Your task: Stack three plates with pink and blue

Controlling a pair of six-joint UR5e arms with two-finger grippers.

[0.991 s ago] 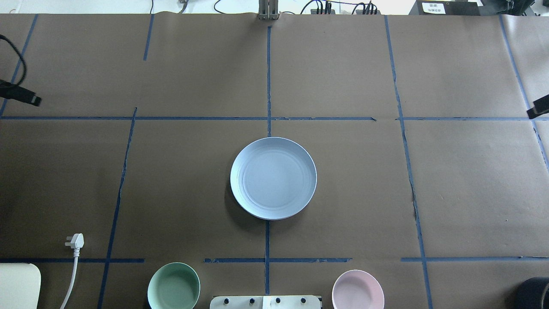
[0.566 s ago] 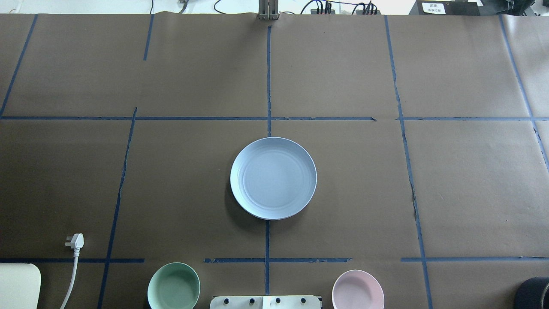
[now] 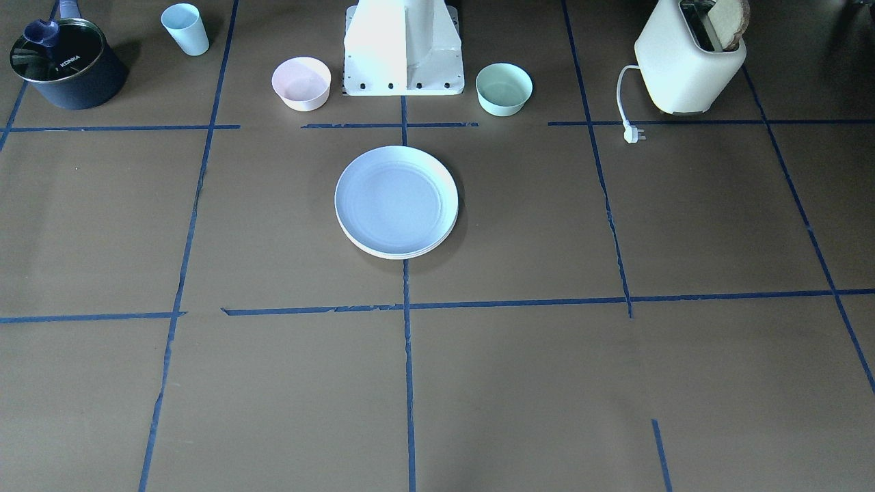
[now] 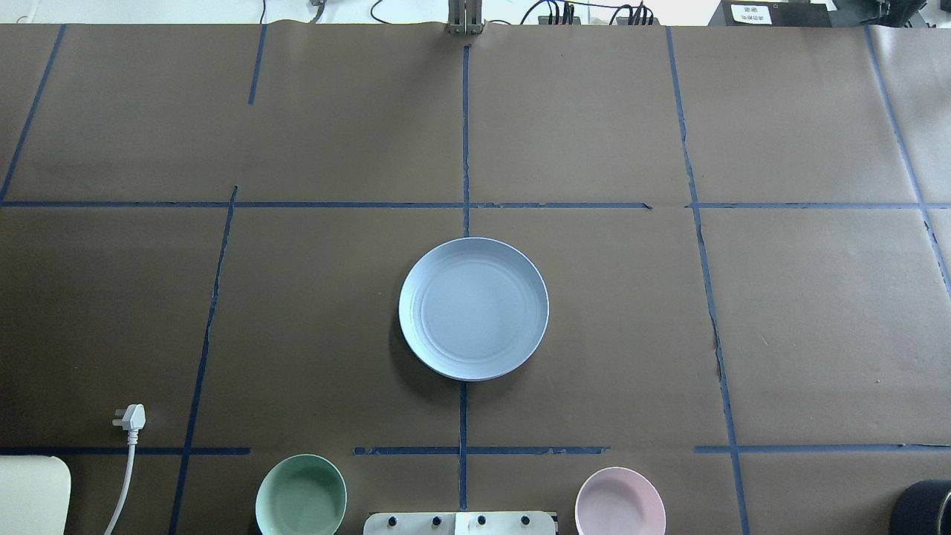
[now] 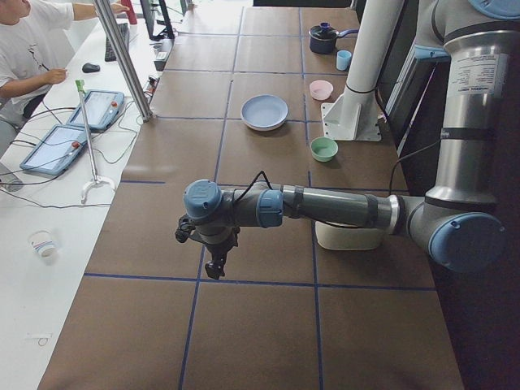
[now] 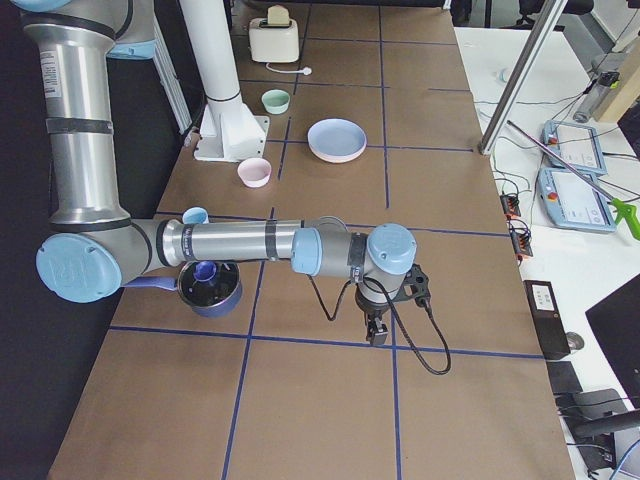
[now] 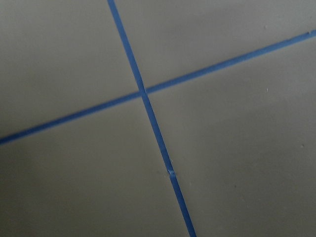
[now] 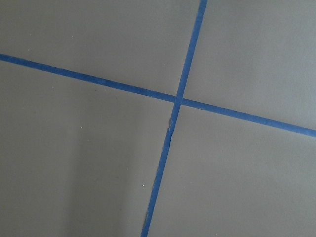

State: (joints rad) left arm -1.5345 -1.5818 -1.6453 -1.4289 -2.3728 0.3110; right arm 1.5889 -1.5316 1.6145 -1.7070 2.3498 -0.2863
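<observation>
The light blue plate (image 4: 473, 308) lies at the table's middle, on top of a stack. In the front-facing view (image 3: 396, 199) layered rims show under its near edge, the lowest one cream-white (image 3: 383, 253). The pale pink plate is hidden under the blue one. My left gripper (image 5: 216, 265) shows only in the exterior left view, pointing down over a tape crossing far from the stack; I cannot tell if it is open. My right gripper (image 6: 378, 326) shows only in the exterior right view, likewise over a tape crossing; I cannot tell its state.
A small pink bowl (image 4: 620, 501) and a mint bowl (image 4: 301, 494) flank the robot base (image 3: 403, 48). A white toaster (image 3: 687, 65) with its loose plug (image 4: 130, 417), a dark pot (image 3: 65, 65) and a pale blue cup (image 3: 186, 29) stand near the robot's side.
One second ago the tips of both grippers showed at the left and right edges of the overhead view. They have since moved outward, out of that view. The plates have not moved.
</observation>
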